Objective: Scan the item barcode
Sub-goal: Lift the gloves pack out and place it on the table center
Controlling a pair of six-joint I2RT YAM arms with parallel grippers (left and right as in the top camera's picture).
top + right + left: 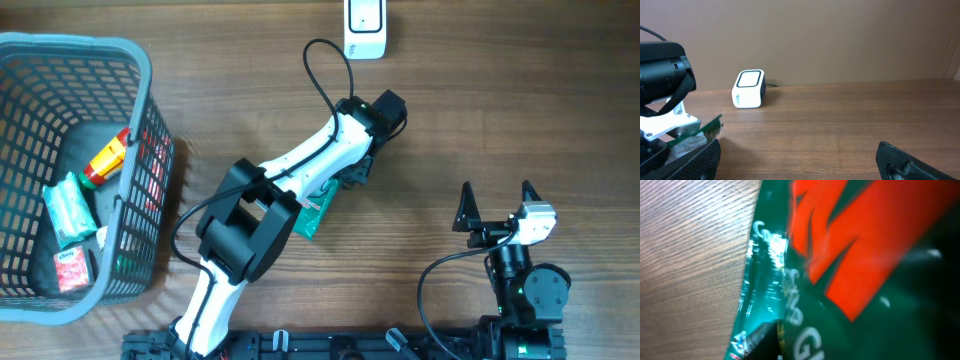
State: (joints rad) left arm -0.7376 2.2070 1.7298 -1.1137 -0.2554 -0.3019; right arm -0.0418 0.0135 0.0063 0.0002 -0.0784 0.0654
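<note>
The item is a green packet (312, 212) with red and white print, tilted up off the wooden table at my left gripper, which is just letting it go. It fills the left wrist view (865, 280) very close up and blurred. Its edge shows at the left of the right wrist view (700, 131). My left gripper (350, 178) is right over the packet's far end, with its jaws hidden by the wrist. The white barcode scanner (365, 30) stands at the table's far edge, also seen in the right wrist view (748, 89). My right gripper (495, 205) (797, 165) rests wide open and empty near the front right.
A grey plastic basket (140, 120) at the left holds several packaged goods, among them a red and yellow bottle (105, 158). The left arm's black cable (325, 70) loops toward the scanner.
</note>
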